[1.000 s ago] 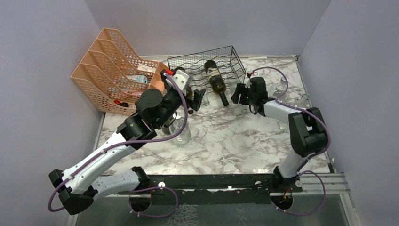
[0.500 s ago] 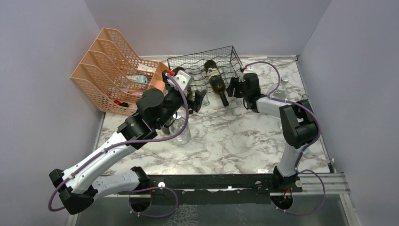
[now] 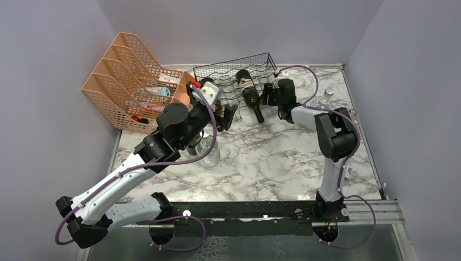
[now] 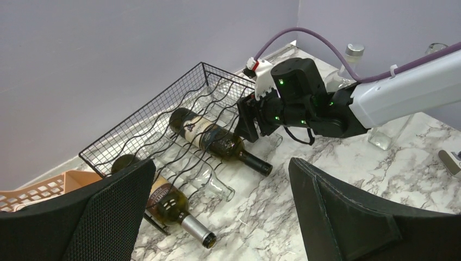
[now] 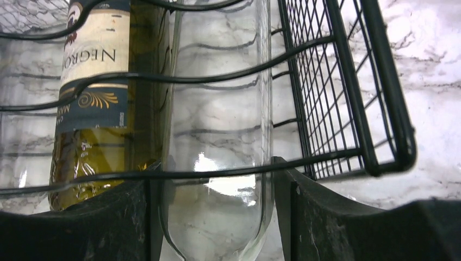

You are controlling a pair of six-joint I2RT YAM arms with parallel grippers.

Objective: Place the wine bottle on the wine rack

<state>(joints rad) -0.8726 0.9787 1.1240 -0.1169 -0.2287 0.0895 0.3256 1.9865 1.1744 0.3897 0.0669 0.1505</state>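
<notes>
Clear wine bottle (image 5: pixel 217 125) clenched by right pincer (image 5: pixel 216 166) among wine rack (image 3: pixel 228 73) wires; left pincer (image 4: pixel 221 163) released.

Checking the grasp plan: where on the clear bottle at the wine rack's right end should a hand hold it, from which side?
Grip the clear bottle across its round body at the end by the wine rack's open front, coming from that front, a finger each side. Wires cross the rest; the right hand holds it so.

A robot test lab: plain pale purple walls (image 3: pixel 234 27) box in a white marble-look table (image 3: pixel 272 163) with robot arms (image 3: pixel 125 179) bolted on.
</notes>
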